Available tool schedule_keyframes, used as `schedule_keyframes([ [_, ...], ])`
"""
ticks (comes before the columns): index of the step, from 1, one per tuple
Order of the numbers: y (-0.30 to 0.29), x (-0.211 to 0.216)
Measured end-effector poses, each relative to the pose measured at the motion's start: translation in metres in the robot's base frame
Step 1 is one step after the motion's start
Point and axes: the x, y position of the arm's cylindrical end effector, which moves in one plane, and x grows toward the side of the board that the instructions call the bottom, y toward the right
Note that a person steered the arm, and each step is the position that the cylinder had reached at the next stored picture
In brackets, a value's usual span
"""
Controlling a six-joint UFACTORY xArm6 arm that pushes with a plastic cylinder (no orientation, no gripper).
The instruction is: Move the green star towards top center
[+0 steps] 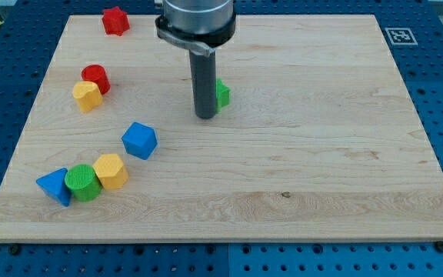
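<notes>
The green star (222,94) lies on the wooden board a little above the middle, mostly hidden behind the dark rod; only its right edge shows. My tip (205,116) rests on the board at the star's lower left, touching or almost touching it. The rod rises from there to the arm's grey body at the view's top.
A red star (115,21) sits at the top left. A red cylinder (96,78) and a yellow block (87,96) touch at the left. A blue block (140,141) lies left of centre. A blue triangle (54,186), green cylinder (83,183) and yellow block (111,171) cluster at bottom left.
</notes>
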Motion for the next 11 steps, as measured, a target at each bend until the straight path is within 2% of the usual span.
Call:
schedule_keyframes([
  [1, 0.005, -0.028],
  [3, 0.055, -0.042],
  [4, 0.063, -0.053],
  [6, 0.061, -0.086],
  [7, 0.061, -0.088],
  [8, 0.061, -0.071],
  [9, 0.056, -0.083],
  [10, 0.039, -0.113],
  [11, 0.032, -0.117],
])
